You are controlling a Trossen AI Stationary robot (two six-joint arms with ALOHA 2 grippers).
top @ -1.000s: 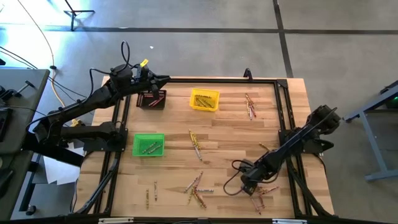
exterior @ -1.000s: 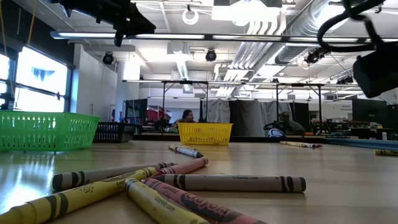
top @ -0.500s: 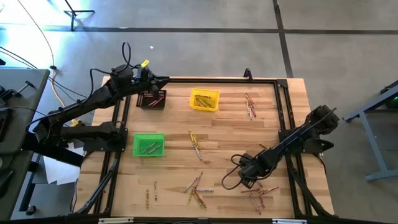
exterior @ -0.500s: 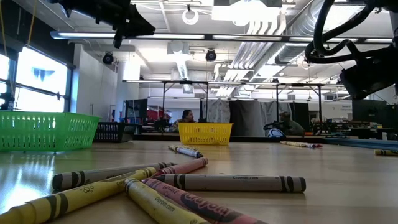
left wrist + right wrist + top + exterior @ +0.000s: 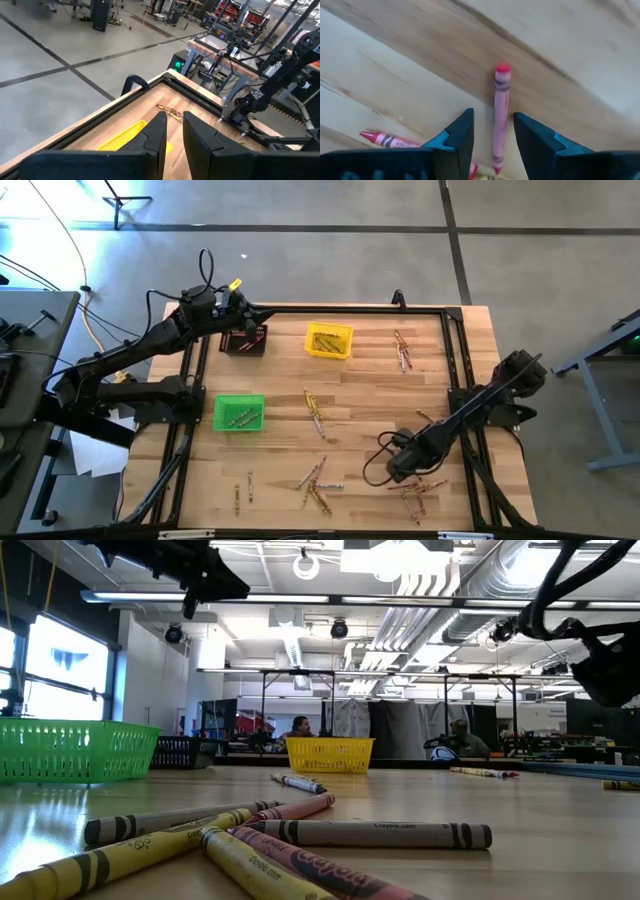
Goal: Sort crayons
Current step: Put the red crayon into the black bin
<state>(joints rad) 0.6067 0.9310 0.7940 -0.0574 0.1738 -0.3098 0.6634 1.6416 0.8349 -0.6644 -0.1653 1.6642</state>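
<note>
left claw (image 5: 262, 313) hangs raised over the black bin (image 5: 243, 339) at the far left corner of the tabletop (image 5: 370, 390); its fingers (image 5: 156, 132) stand close together with a narrow gap, nothing between them. just beyond it sits the yellow bin (image 5: 329, 340) with yellow crayons inside; nearer the front on that side, the green bin (image 5: 239, 412). loose crayons (image 5: 315, 414) lie mid-tabletop, a second cluster (image 5: 318, 485) toward the front edge, a third group (image 5: 402, 350) at the far right.

right claw (image 5: 398, 471) is low over the front right of the wood-plank surface, fingers (image 5: 461, 135) spread, a red crayon (image 5: 499, 117) lying flat on the wood between them, not gripped. another red crayon (image 5: 385, 139) lies just beside.

room: grey concrete floor, workbenches, overhead ducts, a seated person (image 5: 300, 727) well behind.
</note>
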